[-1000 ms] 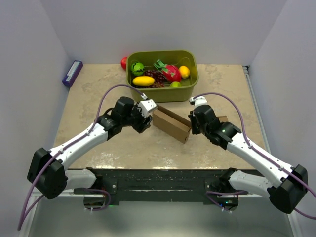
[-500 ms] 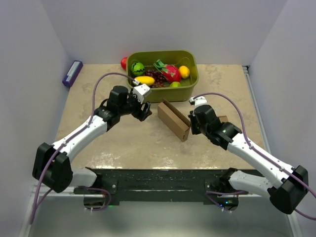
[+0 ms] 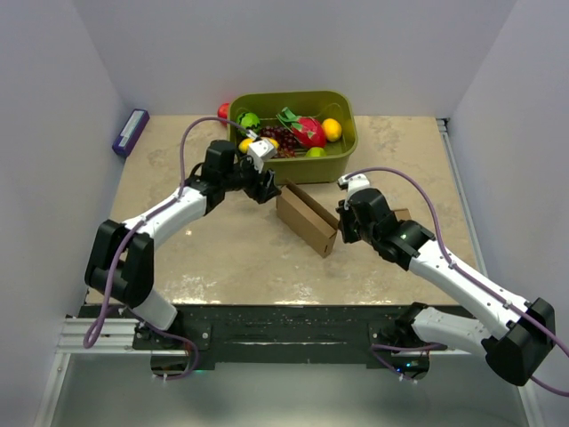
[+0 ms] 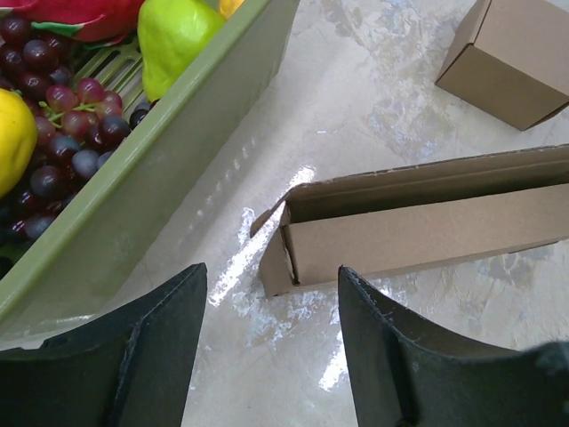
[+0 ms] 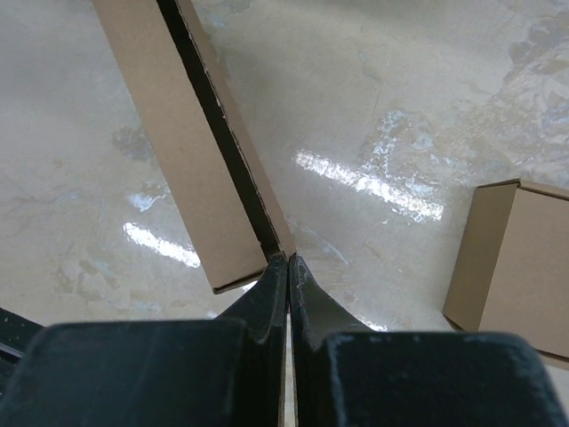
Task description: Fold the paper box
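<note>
The paper box (image 3: 307, 218) is a long, narrow brown cardboard piece lying slantwise at the table's middle, its top slot open. It also shows in the left wrist view (image 4: 418, 222) and the right wrist view (image 5: 178, 133). My right gripper (image 3: 340, 233) is shut on the thin side wall at the box's near right end (image 5: 286, 260). My left gripper (image 3: 267, 189) is open and empty just beyond the box's far left end, beside the bin; its fingers (image 4: 391, 347) hover above the tabletop short of the end flap.
A green bin (image 3: 333, 160) of toy fruit stands close behind the box, and its wall (image 4: 169, 178) is right by my left fingers. A small cardboard cube (image 5: 516, 267) sits right of the box, partly behind my right arm (image 3: 402, 214). A purple block (image 3: 131, 132) lies at the back left.
My left arm swung from the box's left end back toward the bin and now sits at the box's far end. The box turned slightly. The right gripper kept its hold.
</note>
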